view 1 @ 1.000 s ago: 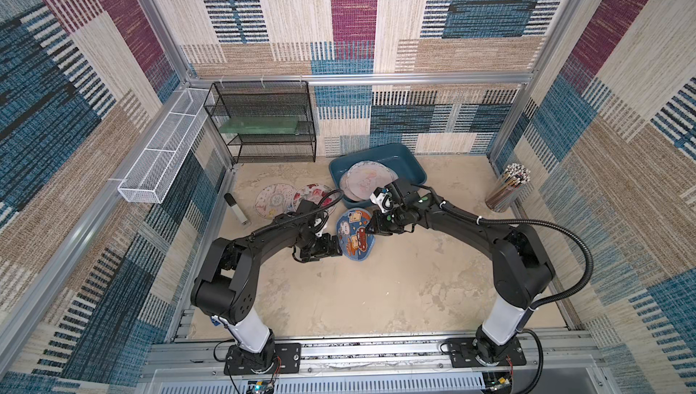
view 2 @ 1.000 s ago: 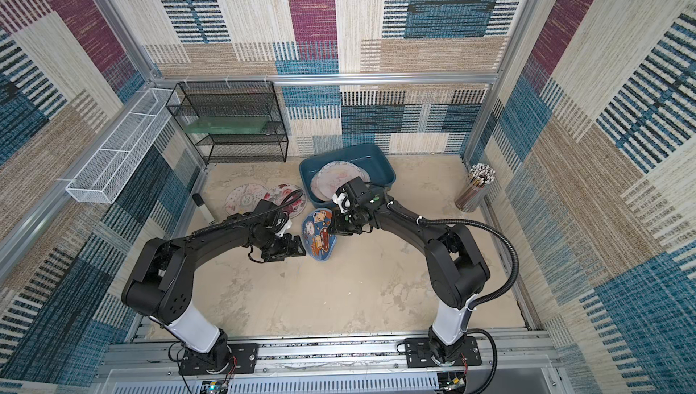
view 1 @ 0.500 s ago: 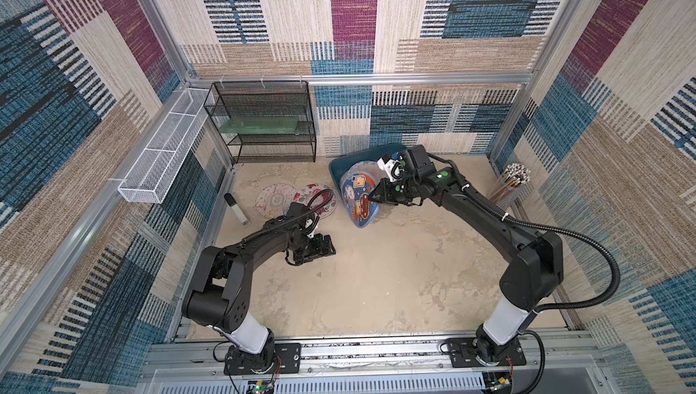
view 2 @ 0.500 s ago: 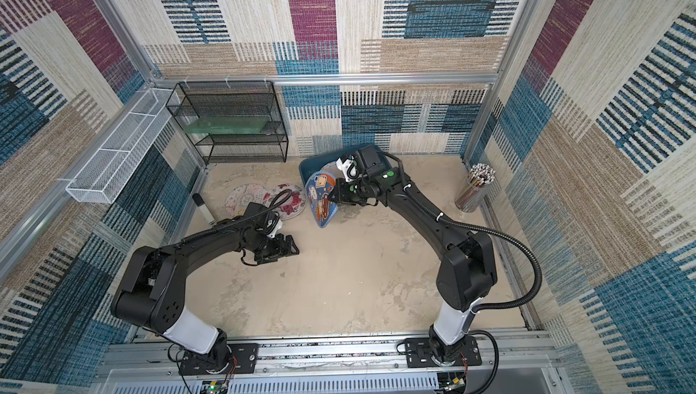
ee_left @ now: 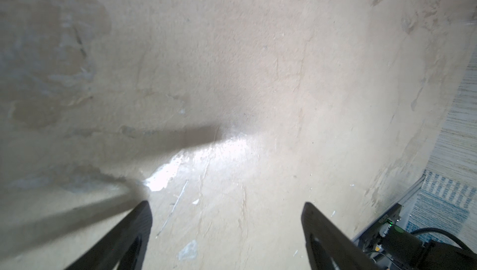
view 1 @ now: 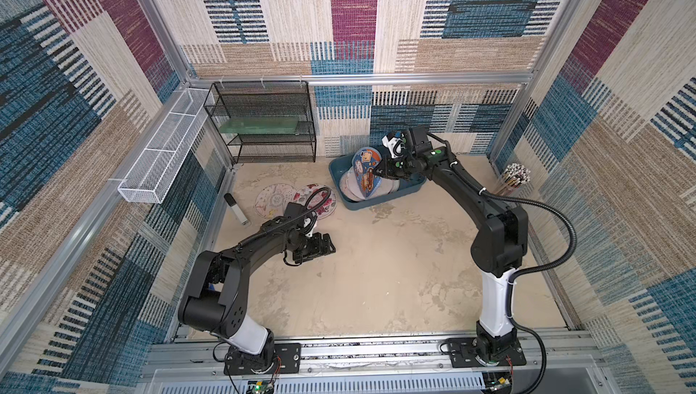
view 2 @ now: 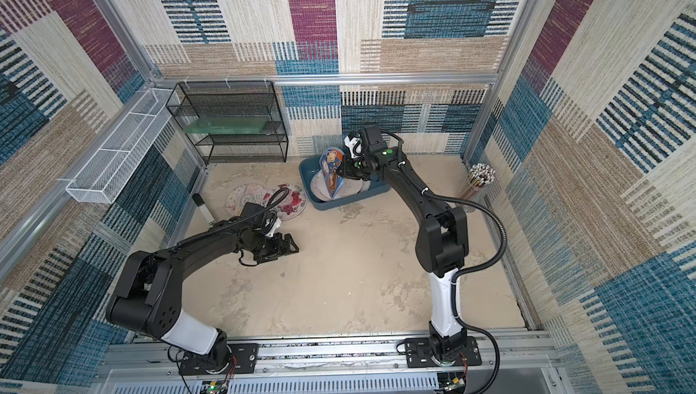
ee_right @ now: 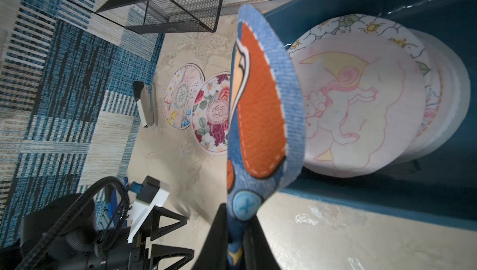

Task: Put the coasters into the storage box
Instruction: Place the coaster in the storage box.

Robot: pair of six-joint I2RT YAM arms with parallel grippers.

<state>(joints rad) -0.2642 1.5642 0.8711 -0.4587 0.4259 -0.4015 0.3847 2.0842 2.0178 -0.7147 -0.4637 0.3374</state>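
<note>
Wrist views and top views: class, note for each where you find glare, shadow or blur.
Left wrist view: soft all over, a white glare patch on the floor with a dark shadow band beside it. Right wrist view: the blue coaster near the lens is sharp, the left hand slightly blurred. Both top views: even light, crisp.

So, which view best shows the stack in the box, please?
The right wrist view: the stack sits close, its pink top print clear, inside the box. In both top views it is small and partly hidden by the held blue coaster. The left wrist view shows none of it.
</note>
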